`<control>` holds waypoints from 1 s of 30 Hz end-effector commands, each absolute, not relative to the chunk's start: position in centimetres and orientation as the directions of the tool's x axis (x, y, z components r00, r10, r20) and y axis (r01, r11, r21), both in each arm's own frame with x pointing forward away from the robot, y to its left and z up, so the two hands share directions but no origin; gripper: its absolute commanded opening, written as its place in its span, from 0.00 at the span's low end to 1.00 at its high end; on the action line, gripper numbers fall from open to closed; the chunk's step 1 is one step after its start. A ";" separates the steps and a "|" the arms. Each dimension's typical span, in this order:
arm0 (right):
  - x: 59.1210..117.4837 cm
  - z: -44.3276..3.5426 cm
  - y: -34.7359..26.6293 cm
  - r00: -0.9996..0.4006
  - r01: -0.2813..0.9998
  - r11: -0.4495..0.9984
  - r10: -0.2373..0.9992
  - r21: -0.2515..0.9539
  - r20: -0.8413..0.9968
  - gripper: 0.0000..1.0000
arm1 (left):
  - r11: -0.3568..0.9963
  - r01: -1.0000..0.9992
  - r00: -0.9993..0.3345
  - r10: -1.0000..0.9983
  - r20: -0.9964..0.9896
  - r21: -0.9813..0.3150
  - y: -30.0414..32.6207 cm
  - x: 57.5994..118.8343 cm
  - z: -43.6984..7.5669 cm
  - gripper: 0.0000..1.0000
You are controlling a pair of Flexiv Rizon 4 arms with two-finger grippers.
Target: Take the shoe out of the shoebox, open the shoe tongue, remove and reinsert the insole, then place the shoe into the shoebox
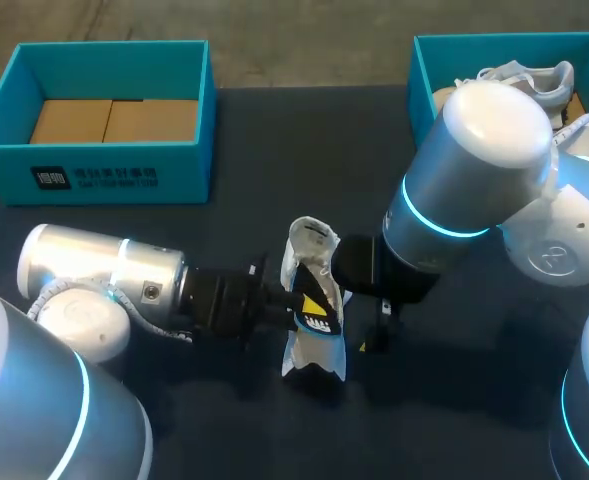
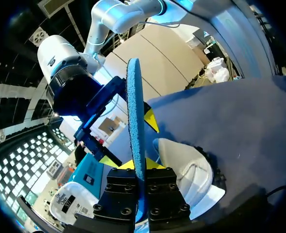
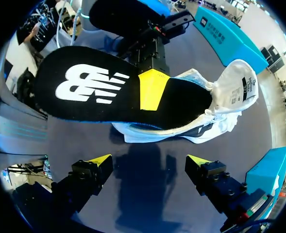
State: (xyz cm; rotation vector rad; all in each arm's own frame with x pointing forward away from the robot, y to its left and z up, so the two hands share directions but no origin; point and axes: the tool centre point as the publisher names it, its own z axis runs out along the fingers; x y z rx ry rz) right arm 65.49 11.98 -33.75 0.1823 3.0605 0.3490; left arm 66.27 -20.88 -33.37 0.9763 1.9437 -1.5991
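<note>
White mesh shoe (image 1: pixel 309 252) out on dark table (image 1: pixel 304 150), tongue apparently open. Black foam insole (image 3: pixel 109 94) removed, held over shoe; left jaws clenched on it. Right jaws released beside shoe. Remaining: reinsert insole, rebox shoe. Teal cardboard shoebox (image 1: pixel 186 172) well apart from shoe.

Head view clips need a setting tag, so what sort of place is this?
Likely a robot lab bench for shoe handling: a dark table carrying two teal cardboard shoeboxes, and the left gripper holding a black insole by a white mesh shoe.
</note>
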 end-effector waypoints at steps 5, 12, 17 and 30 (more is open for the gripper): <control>65.4 -33.8 12.0 -0.991 0.111 0.968 0.124 0.227 -0.044 1.00 | 0.101 0.780 -0.622 0.239 -0.746 -0.618 -20.9 67.2 -33.8 0.00; 65.4 -33.8 12.0 -0.991 0.111 0.968 0.124 0.227 -0.044 1.00 | 0.121 0.794 -0.605 0.243 -0.758 -0.595 -21.2 67.8 -34.7 0.00; 65.4 -33.8 12.0 -0.991 0.111 0.968 0.124 0.227 -0.044 1.00 | 0.130 0.792 -0.608 0.236 -0.758 -0.596 -21.2 68.1 -34.9 0.00; 65.4 -33.8 12.0 -0.991 0.111 0.968 0.124 0.227 -0.044 1.00 | 0.107 0.752 -0.657 0.207 -0.725 -0.651 -20.6 67.2 -33.7 0.30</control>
